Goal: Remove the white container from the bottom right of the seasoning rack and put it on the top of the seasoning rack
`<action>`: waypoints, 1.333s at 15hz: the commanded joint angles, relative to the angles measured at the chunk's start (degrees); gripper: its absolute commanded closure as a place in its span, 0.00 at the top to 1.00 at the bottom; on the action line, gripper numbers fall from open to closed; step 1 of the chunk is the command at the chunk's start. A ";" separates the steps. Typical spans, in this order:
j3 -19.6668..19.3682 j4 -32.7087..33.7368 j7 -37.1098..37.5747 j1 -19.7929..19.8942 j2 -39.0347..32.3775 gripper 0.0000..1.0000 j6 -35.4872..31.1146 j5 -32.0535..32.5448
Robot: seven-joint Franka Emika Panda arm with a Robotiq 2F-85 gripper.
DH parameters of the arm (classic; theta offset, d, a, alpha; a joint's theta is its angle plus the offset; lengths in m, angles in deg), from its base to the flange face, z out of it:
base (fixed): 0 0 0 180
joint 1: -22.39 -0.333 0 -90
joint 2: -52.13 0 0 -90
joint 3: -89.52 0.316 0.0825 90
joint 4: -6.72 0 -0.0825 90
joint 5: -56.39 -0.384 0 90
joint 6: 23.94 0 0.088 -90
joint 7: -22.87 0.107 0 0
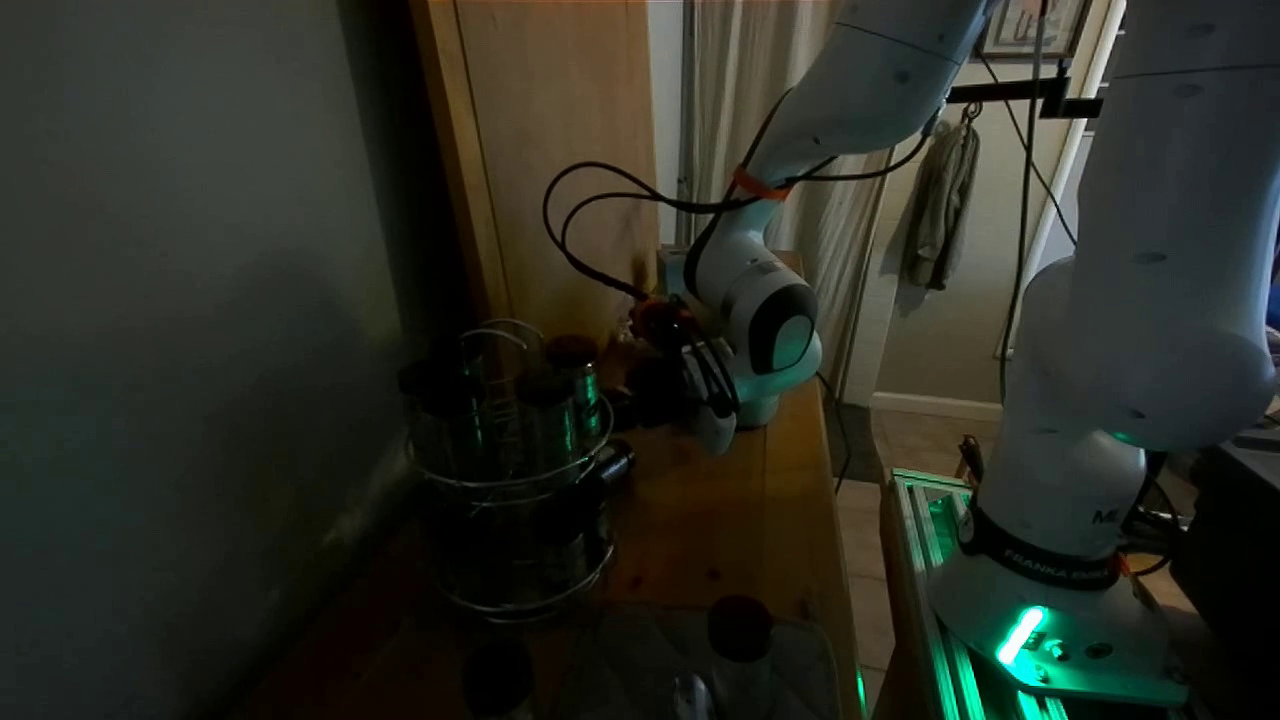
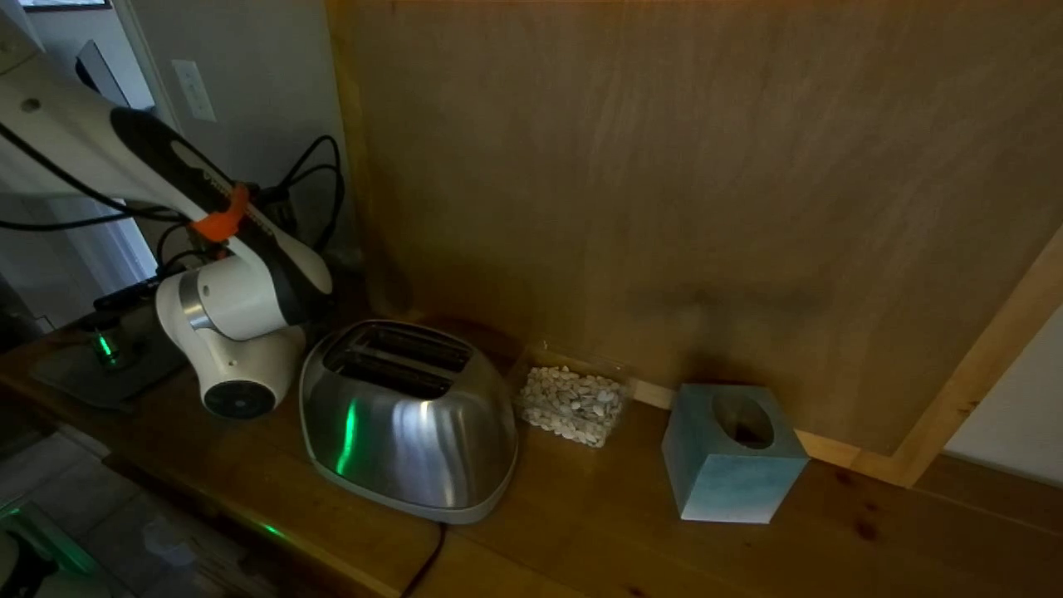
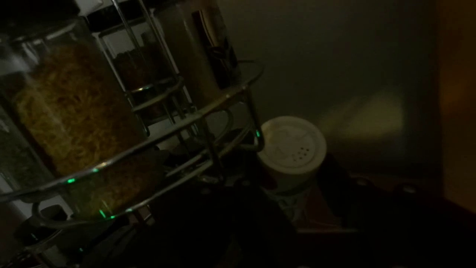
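The seasoning rack (image 1: pixel 510 490) is a dark two-tier wire stand with spice jars, in an exterior view. Its wire rim (image 3: pixel 178 124) and a jar of yellow-brown seasoning (image 3: pixel 80 108) show large in the wrist view. The white container (image 3: pixel 292 143) has a round lid with small holes and stands beside the rim, on its right. My gripper (image 3: pixel 295 176) has one finger on each side of it, just below the lid, and appears shut on it. Its lower part is dark and partly hidden. In an exterior view my gripper (image 1: pixel 645 390) is behind the rack's right side, its fingertips lost in shadow.
A steel toaster (image 2: pixel 407 432), a clear box of white pebbles (image 2: pixel 573 403) and a blue tissue box (image 2: pixel 735 465) stand on the wooden counter (image 1: pixel 700 500). Jars (image 1: pixel 740 640) stand on a mat in front of the rack. A wall (image 1: pixel 200 350) rises close beside the rack.
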 commanded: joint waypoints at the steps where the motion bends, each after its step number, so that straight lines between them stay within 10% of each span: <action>1: -0.23 0.11 -1.46 0.71 0.69 0.19 0.93 -1.89; 20: -0.71 1.23 -5.32 1.37 4.86 0.19 -6.47 1.22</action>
